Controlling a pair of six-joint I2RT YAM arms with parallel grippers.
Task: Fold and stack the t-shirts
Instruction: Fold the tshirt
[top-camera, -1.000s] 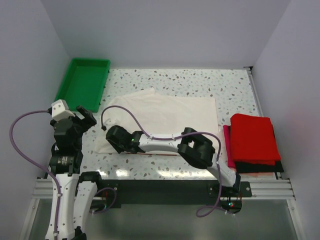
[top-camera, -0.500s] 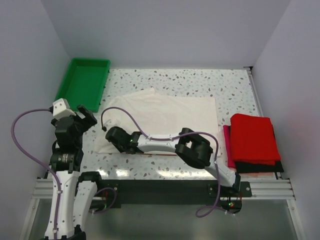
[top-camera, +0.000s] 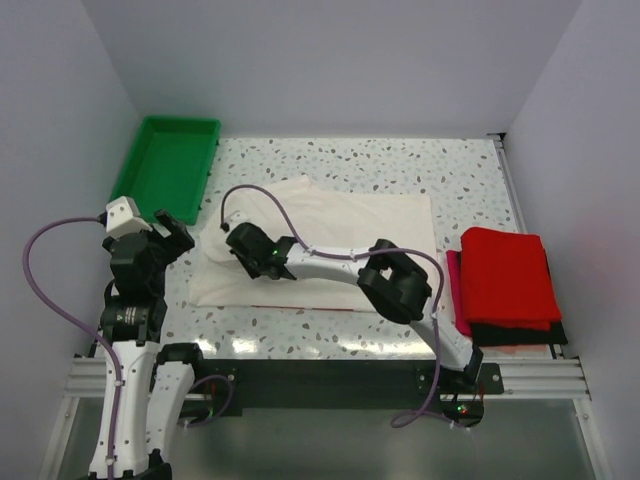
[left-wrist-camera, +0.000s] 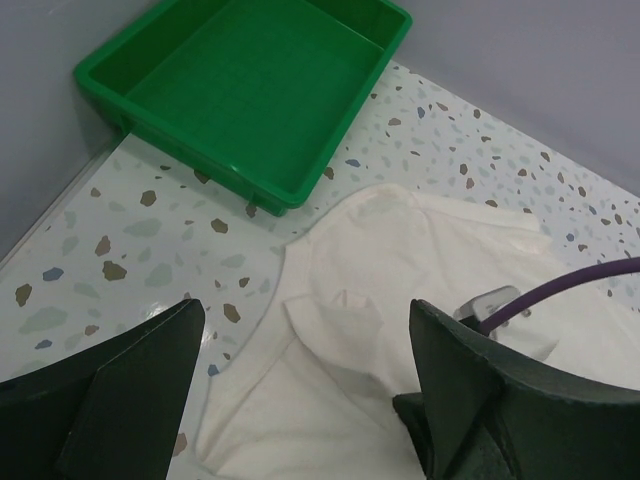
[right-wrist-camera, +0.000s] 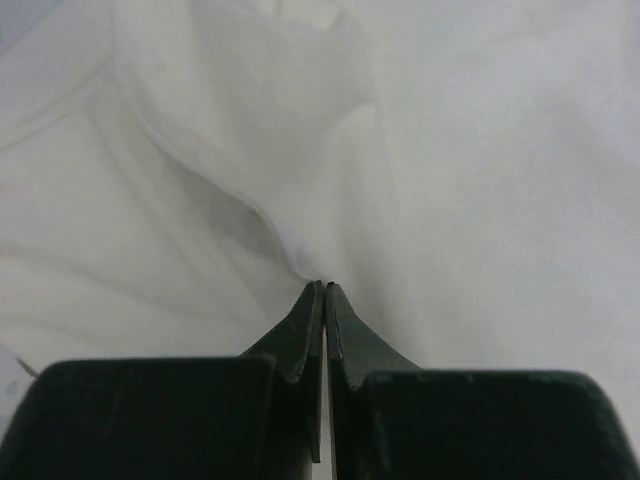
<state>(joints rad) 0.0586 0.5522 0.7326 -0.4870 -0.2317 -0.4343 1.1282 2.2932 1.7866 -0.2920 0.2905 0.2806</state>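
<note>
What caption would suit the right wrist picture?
The right gripper, jaws shut, pinches a fold of the off-white t-shirt.

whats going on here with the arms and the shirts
Two robot arms are folding t-shirts. The right tool is shut on a pinch of the off-white t-shirt, which lies spread on the table. The left tool hangs open beside that shirt, holding nothing, near the green tray. At the table's right edge, a folded red t-shirt sits on a black t-shirt.
</note>
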